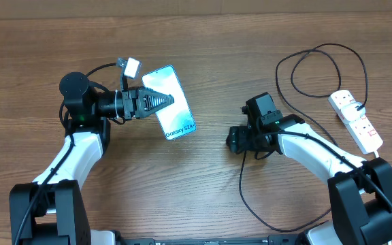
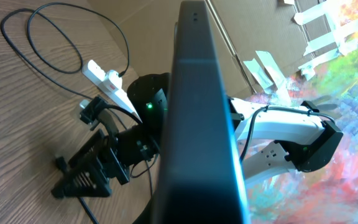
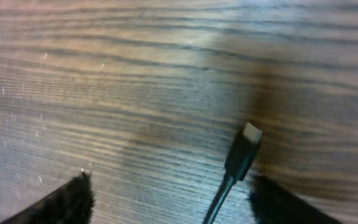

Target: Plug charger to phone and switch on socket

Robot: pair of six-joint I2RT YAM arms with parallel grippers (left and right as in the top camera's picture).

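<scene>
The table (image 1: pixel 203 197) is being lit evenly and brightly from above, with only soft shadows being cast. Slight glare is being thrown off the phone (image 1: pixel 177 109) screen. In the right wrist view, the wood grain and the connector tip (image 3: pixel 252 132) are being rendered blurred.

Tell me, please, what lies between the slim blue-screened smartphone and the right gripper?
In the overhead view, only bare brown wooden table separates the slim blue-screened smartphone from the right gripper.
</scene>
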